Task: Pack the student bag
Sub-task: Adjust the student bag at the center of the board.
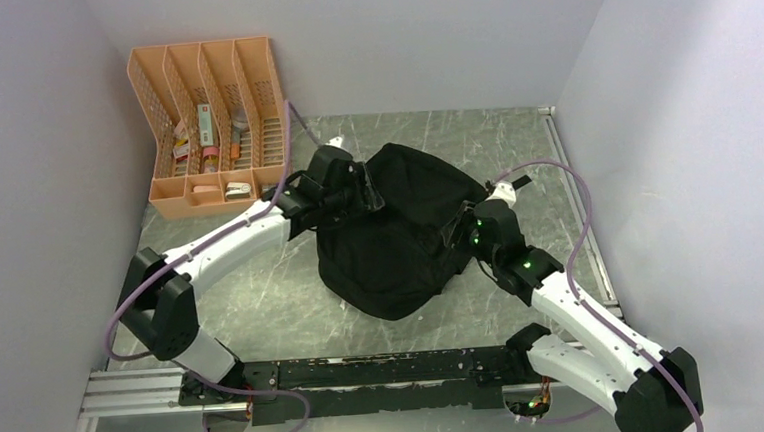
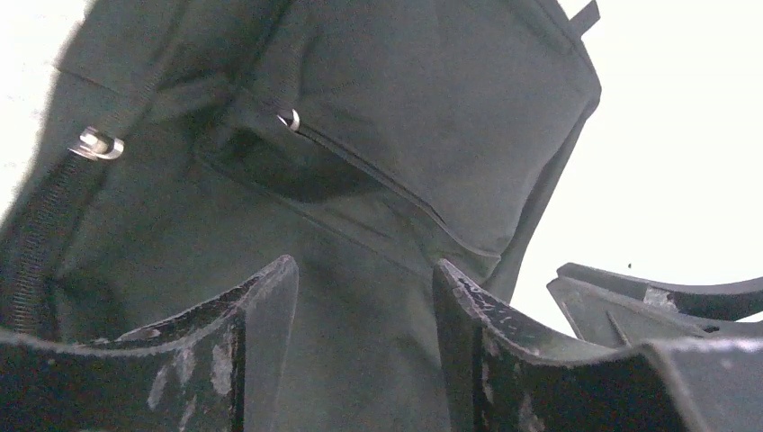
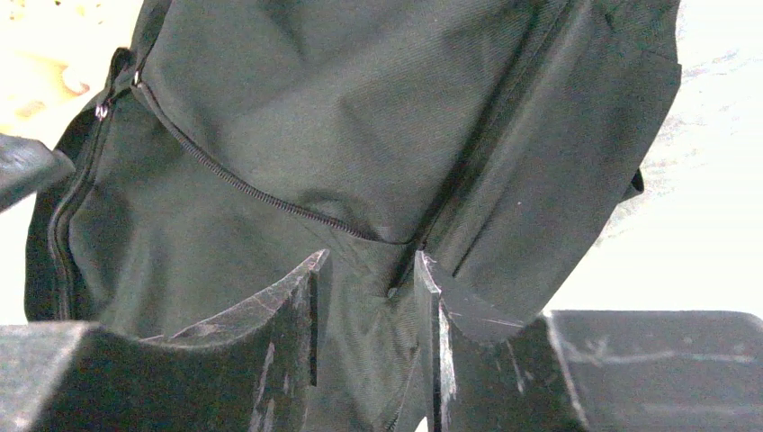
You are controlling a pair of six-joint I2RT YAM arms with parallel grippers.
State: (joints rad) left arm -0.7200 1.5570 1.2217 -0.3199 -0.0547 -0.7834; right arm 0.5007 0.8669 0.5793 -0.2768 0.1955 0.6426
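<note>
Grey marbled table [image 1: 263, 303]. The student bag [image 1: 399, 235], black, lies slumped at its centre, zips largely closed.

Orange mesh organiser [image 1: 212, 116] stands at the table's 10 o'clock, against the back wall, close beside the bag.

Left arm [image 1: 220, 251] reaches in from 8 o'clock, right arm [image 1: 574, 314] from 4 o'clock.

Left gripper [image 1: 365, 192] is at the bag's 11 o'clock edge. Wrist view: fingers spread fairly wide [image 2: 360, 265], black fabric [image 2: 432, 108] filling the gap, nothing clamped.

Right gripper [image 1: 459, 233] is at the bag's 3 o'clock side. Wrist view: narrower gap [image 3: 367, 256], a fold of bag [image 3: 342, 117] running into it. Cannot tell if it is pinched.

Zipper line [image 3: 243, 184] runs diagonally. Silver zipper pull [image 2: 288, 118] sits at a pocket corner.
</note>
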